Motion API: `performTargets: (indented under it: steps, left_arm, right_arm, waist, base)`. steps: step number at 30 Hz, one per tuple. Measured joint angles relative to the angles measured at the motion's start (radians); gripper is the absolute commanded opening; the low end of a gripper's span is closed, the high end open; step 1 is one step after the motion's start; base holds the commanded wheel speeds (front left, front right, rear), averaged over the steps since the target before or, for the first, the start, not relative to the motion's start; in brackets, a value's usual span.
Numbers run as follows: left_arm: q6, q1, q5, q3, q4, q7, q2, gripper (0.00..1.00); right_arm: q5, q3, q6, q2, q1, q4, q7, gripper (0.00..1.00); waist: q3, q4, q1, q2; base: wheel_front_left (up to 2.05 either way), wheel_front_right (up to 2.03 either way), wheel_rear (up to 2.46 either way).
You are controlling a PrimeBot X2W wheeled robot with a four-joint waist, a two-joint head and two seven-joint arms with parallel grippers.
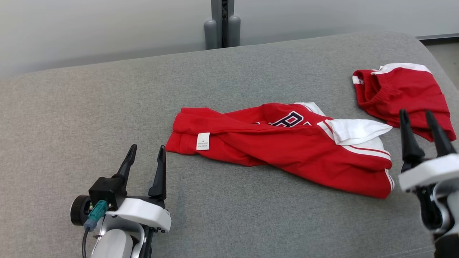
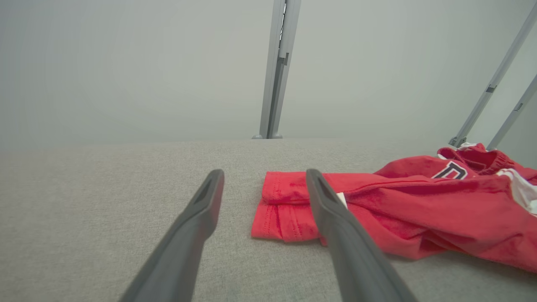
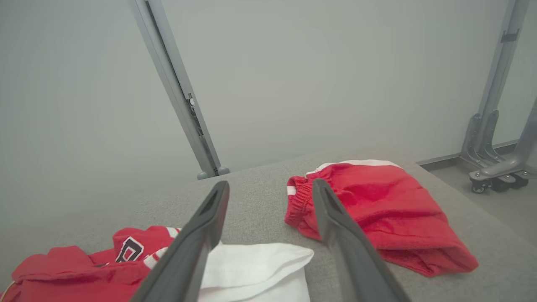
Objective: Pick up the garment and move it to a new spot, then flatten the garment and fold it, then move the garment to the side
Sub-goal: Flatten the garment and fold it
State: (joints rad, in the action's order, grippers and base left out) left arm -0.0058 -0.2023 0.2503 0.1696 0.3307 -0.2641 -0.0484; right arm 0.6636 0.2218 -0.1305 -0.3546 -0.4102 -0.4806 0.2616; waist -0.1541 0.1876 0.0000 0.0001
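A red garment (image 1: 279, 150) with white trim lies crumpled across the middle of a grey padded surface (image 1: 107, 107), stretched from left to right and bunched in folds rather than flat. A small white label (image 1: 203, 141) shows on its left end, dark block lettering (image 1: 292, 119) peeks from a fold near its far side, and a white panel (image 1: 358, 130) lies folded over its right end. The left gripper (image 1: 148, 147) stands near the surface's front edge, just left of the garment's hemmed end, its two dark fingers spread apart and holding nothing – from the left wrist view (image 2: 264, 173) the fingers frame that folded hem (image 2: 279, 209), one finger crossing in front of the cloth. The right gripper (image 1: 416, 112) hangs by the surface's right edge, its fingers likewise parted and empty, clear of the fabric; from the right wrist view (image 3: 270, 183) they point level across the surface, toward the gap between the white panel (image 3: 251, 264) and the shorts, with the lettering (image 3: 128, 247) off to the left. A second red piece with an elastic waistband and white stripe, a pair of shorts (image 1: 405, 96), sits apart toward the far right corner, not touching the garment – it lies just beyond the right gripper's fingertips. Behind the surface's far edge a grey metal post (image 1: 222, 23) rises against a pale wall, and a wheeled stand base (image 3: 495, 167) rests on the floor off the right side.
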Motion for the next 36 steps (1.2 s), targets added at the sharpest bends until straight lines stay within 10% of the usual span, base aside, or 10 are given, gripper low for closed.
performTargets:
  steps: [18,36]
  left_arm:
    - [-0.011,-0.002,0.011,-0.022,0.018,0.000,0.000,1.00]
    - [-0.101,-0.444,0.005,0.047,0.496,0.173,-0.053,1.00]
  right_arm:
    - [-0.169,-0.183,0.000,0.168,0.139,0.072,0.000,1.00]
    - [-0.177,-0.159,0.000,0.215,0.112,0.082,0.000,1.00]
  waist:
    - [-0.022,0.045,0.0000,-0.0001]
    - [-0.138,0.083,0.0000,0.0000]
  base:
    - [0.00,0.00,0.00]
    - [0.00,0.00,0.00]
